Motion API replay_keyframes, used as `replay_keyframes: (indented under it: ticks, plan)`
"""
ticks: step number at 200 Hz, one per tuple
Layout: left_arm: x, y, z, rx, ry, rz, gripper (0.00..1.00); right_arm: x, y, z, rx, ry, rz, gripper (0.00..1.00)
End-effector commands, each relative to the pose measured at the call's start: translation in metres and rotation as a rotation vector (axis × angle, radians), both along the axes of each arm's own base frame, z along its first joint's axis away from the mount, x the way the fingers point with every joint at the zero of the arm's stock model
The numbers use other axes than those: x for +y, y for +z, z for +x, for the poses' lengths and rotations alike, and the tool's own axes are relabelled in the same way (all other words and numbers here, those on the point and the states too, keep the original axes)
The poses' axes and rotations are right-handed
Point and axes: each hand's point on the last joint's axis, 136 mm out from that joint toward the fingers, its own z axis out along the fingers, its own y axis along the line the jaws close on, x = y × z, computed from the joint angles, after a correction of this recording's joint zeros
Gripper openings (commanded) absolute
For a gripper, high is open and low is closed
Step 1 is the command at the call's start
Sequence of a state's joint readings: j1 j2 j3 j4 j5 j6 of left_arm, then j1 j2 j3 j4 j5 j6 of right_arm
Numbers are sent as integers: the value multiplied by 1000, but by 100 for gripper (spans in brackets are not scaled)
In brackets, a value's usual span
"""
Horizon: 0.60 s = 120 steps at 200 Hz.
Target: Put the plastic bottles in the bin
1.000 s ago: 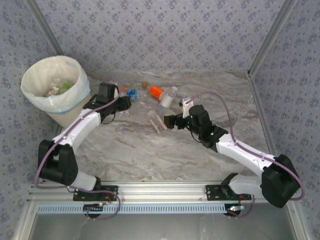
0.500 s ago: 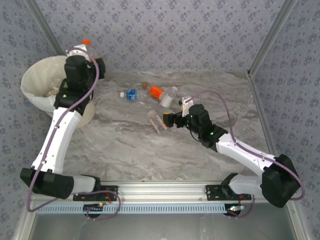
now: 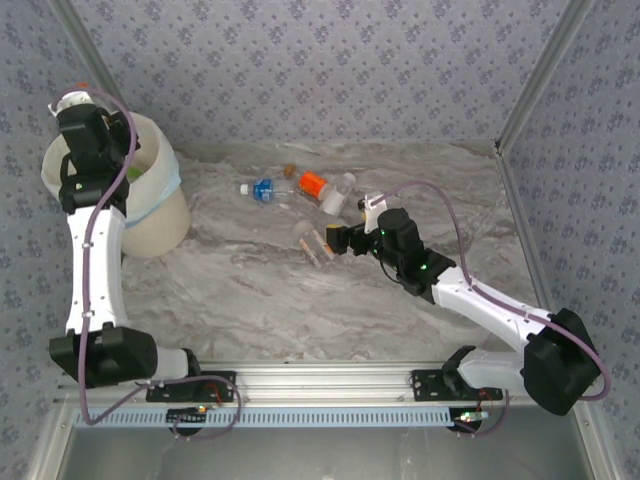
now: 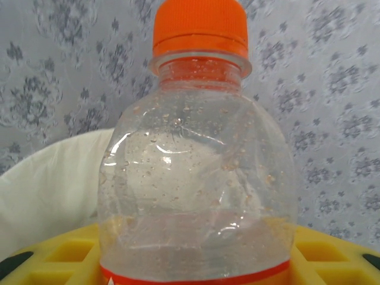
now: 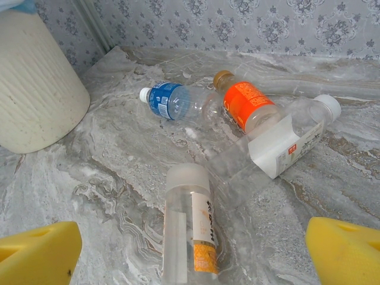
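Blocking part of the bin in the far-left corner of the desk, the upstretched left tool clamps an orange-capped bottle, bottom cut off; right tool spread, low.

a robot test booth, most likely in a lab, dressed to look homely: flowered wallpaper panels on three sides between bare metal posts, a marble-look tabletop, a lined bin at its far left corner, and two robot arms bolted to a slotted metal rail along its near edge.
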<state>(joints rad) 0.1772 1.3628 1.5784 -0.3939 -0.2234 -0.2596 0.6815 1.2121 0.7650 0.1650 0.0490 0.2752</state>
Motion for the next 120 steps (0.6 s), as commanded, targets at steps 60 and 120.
replay_keyframes:
  ticks: [60,120]
  plan:
    - [11,-44,38,115,-10,-164,73,3,7,0,-13,0,-14,99]
    - [-17,-44,44,116,-143,-288,94,2,-26,0,56,11,-119,100]
